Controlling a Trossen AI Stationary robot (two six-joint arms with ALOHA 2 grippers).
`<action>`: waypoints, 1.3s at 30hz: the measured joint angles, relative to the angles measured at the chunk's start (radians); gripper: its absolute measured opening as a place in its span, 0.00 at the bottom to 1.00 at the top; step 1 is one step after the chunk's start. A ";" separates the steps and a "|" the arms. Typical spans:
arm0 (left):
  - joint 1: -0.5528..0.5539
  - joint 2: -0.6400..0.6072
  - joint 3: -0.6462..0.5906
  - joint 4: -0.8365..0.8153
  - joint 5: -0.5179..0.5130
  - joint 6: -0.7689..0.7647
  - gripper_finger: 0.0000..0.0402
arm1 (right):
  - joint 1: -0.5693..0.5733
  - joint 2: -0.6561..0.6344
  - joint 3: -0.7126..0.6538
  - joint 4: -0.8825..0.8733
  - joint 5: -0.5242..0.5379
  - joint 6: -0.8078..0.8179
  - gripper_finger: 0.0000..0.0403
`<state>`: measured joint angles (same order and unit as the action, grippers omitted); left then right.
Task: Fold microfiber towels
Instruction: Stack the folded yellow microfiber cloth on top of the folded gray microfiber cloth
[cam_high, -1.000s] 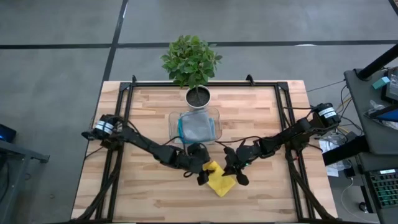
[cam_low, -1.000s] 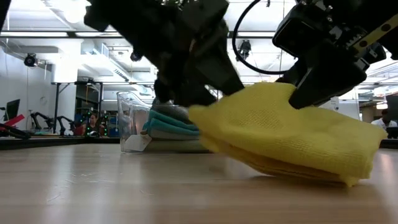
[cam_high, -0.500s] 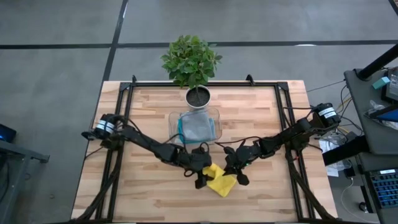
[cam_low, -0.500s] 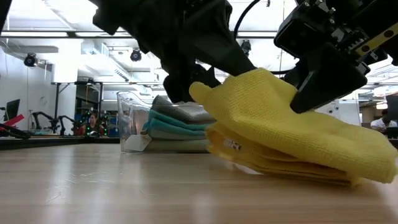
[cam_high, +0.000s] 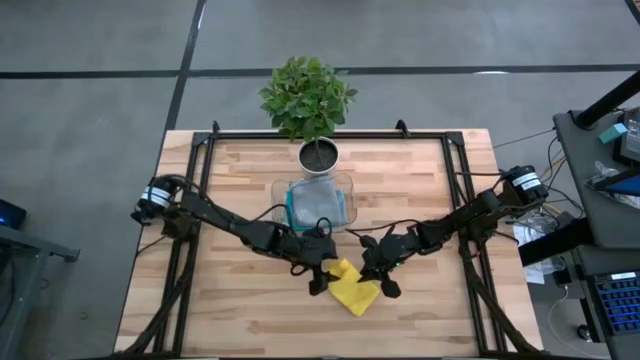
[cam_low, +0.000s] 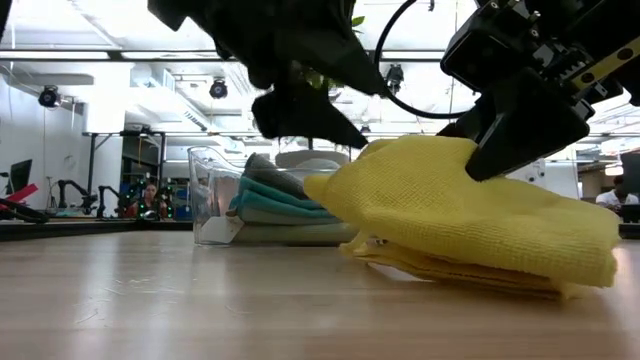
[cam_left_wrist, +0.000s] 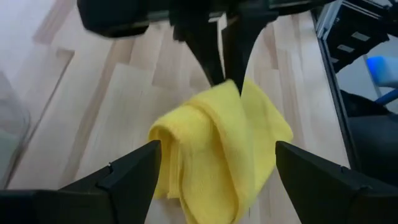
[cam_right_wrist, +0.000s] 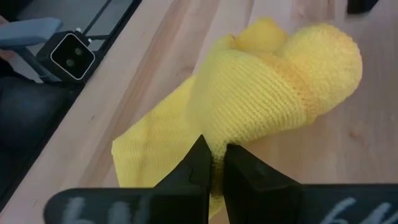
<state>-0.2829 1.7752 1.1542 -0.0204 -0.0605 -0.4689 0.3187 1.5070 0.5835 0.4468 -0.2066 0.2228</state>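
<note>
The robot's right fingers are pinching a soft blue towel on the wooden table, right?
Not quite: the soft square microfiber towel is yellow, not blue. The right gripper has its fingers shut on its edge, as the right wrist view shows, and it does lie on the wooden table. The blue cloth sits in the clear plastic tray.

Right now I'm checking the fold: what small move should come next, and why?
Probably the right gripper should lower the pinched edge onto the yellow towel and release. It is shut on that towel, whose top layer humps over the folded layers, while the left gripper is open and apart from it.
</note>
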 joint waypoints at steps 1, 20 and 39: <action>0.000 0.007 0.000 -0.001 0.000 -0.015 0.74 | 0.000 0.000 0.000 -0.001 0.000 -0.006 0.03; 0.006 0.165 -0.001 0.213 0.051 -0.101 0.66 | 0.004 0.000 0.000 -0.006 -0.001 -0.025 0.03; -0.044 0.161 0.005 0.212 -0.008 -0.097 0.01 | 0.004 -0.001 0.000 -0.004 -0.003 0.074 0.19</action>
<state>-0.3272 1.9362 1.1591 0.1921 -0.0681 -0.5657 0.3229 1.5062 0.5838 0.4433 -0.2092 0.2966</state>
